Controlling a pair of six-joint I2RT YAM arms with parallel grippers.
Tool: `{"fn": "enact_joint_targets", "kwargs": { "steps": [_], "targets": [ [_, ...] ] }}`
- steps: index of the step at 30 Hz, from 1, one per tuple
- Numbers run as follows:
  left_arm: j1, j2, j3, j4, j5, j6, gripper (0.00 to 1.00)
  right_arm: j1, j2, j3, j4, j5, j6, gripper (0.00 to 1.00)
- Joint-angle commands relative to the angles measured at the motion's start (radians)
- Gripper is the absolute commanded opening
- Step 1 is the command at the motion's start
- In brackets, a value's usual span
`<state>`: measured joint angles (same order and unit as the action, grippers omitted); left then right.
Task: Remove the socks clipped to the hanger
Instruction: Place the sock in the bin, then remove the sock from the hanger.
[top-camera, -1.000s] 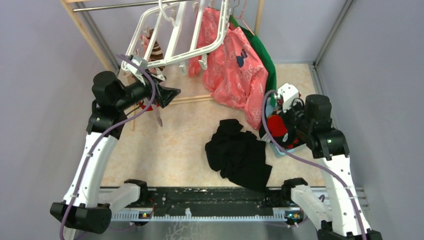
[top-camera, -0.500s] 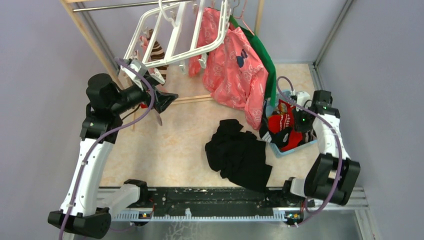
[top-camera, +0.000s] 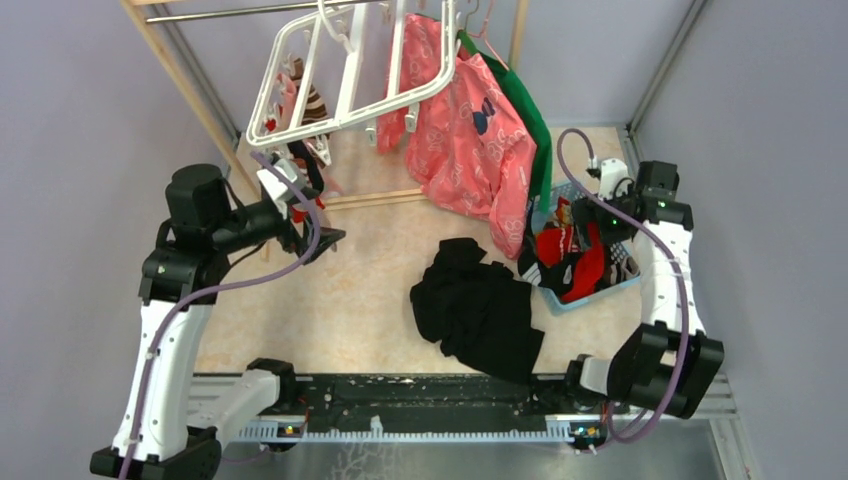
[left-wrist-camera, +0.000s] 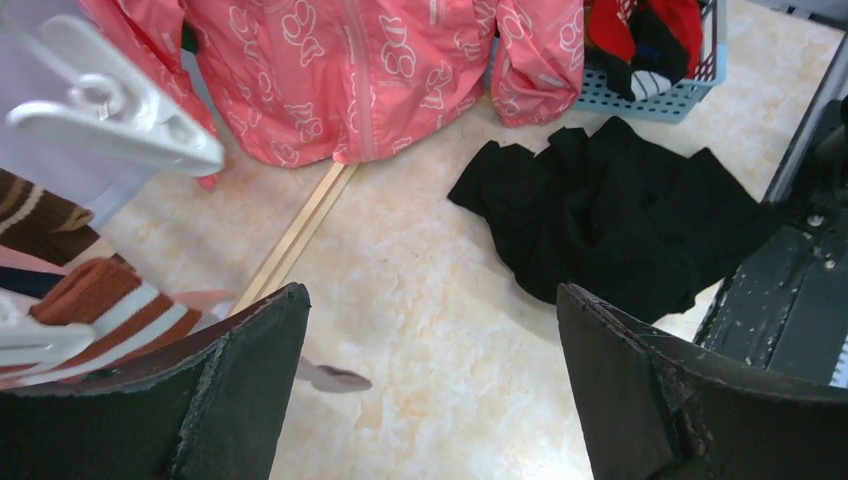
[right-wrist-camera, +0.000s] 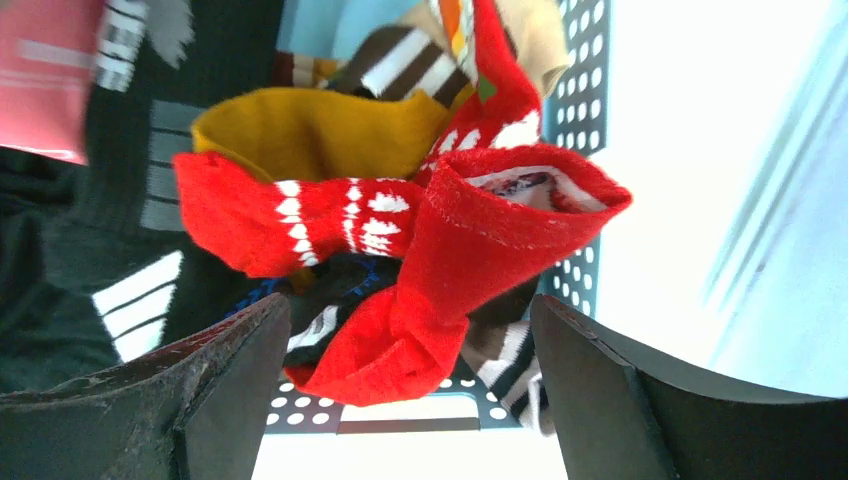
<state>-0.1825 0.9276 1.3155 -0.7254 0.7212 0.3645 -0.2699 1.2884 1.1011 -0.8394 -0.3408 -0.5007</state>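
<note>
Right pincer (right-wrist-camera: 410, 330) gapes empty over the blue basket (right-wrist-camera: 588, 110) at the right, and a red sock (right-wrist-camera: 400, 230) lies loose on the pile beneath. Left pincer (left-wrist-camera: 430, 300), also open and empty, hovers beside the near-left corner of the hanger (top-camera: 345, 105), where a striped sock (left-wrist-camera: 105, 305) hangs clipped. One drop looks done; next, the left arm should close on that sock and pull downward. The hanger hangs tilted at far left, its long axis roughly left to right.
</note>
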Motion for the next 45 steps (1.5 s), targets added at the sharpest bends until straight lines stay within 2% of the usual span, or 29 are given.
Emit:
{"fn": "enact_joint_targets", "kwargs": {
  "steps": [1, 5, 7, 12, 15, 21, 28, 32, 35, 41, 45],
  "targets": [
    [0.005, -0.034, 0.068, -0.155, -0.076, 0.149, 0.99, 0.022, -0.097, 0.109, -0.062, -0.029, 0.01, 0.9],
    [0.005, -0.054, 0.127, -0.214, -0.22, 0.15, 0.99, 0.051, -0.161, 0.176, -0.107, -0.03, 0.018, 0.9],
    [0.006, -0.064, 0.167, -0.211, -0.337, 0.083, 0.99, 0.088, -0.191, 0.209, -0.125, -0.033, 0.024, 0.89],
    [0.032, -0.075, 0.172, -0.121, -0.561, 0.007, 0.96, 0.21, -0.238, 0.301, -0.15, -0.084, 0.043, 0.87],
    [0.033, -0.067, 0.13, -0.044, -0.634, -0.012, 0.96, 0.249, -0.251, 0.353, -0.146, -0.161, 0.056, 0.86],
    [0.032, -0.048, 0.055, 0.085, -0.587, -0.021, 0.94, 0.323, -0.25, 0.378, -0.087, -0.402, 0.068, 0.82],
    [0.033, -0.026, -0.047, 0.245, -0.498, -0.055, 0.87, 0.437, -0.248, 0.3, 0.137, -0.584, 0.157, 0.75],
    [0.032, -0.015, -0.101, 0.329, -0.479, -0.078, 0.84, 0.532, -0.241, 0.234, 0.272, -0.61, 0.182, 0.74],
    [0.033, -0.015, -0.159, 0.412, -0.457, -0.086, 0.86, 0.599, -0.215, 0.178, 0.361, -0.615, 0.202, 0.73],
    [0.032, 0.006, -0.243, 0.544, -0.393, -0.119, 0.87, 0.75, -0.113, 0.157, 0.397, -0.558, 0.175, 0.71],
    [0.032, 0.019, -0.269, 0.588, -0.327, -0.15, 0.82, 0.829, -0.059, 0.139, 0.447, -0.519, 0.165, 0.7]
  ]
}}
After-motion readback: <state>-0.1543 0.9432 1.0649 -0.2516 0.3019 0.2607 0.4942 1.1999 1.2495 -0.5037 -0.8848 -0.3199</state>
